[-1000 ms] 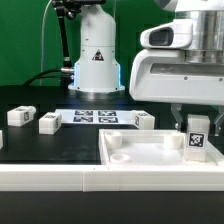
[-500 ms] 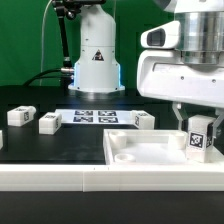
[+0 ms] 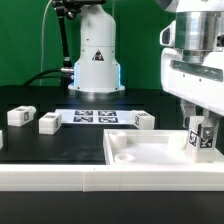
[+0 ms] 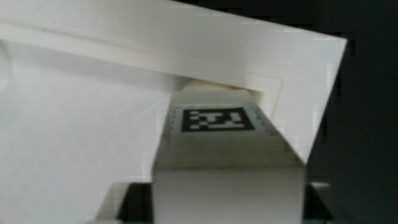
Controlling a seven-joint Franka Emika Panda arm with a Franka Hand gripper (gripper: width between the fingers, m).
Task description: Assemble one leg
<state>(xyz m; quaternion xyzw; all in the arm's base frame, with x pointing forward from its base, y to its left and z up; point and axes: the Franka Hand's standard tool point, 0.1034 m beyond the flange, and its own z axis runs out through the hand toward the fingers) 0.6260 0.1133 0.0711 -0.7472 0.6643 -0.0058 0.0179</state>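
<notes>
My gripper (image 3: pixel 201 128) is shut on a white leg (image 3: pixel 201 139) with a black-and-white tag on its face. It holds the leg upright over the corner of the large white tray-like panel (image 3: pixel 150 152) at the exterior view's right. In the wrist view the leg (image 4: pixel 222 150) runs out from between the two dark fingers toward the panel's corner (image 4: pixel 107 110), its tag near the far end. Four more legs lie on the black table: three at the exterior view's left (image 3: pixel 19 116) (image 3: pixel 49 122) and one by the marker board (image 3: pixel 144 121).
The marker board (image 3: pixel 95 117) lies flat at mid-table in front of the robot's white base (image 3: pixel 96 60). A low white wall (image 3: pixel 50 178) runs along the front edge. A green backdrop stands behind.
My gripper has turned the leg in place. The other legs have not moved, but the panel has shifted slightly to the exterior view's right.
</notes>
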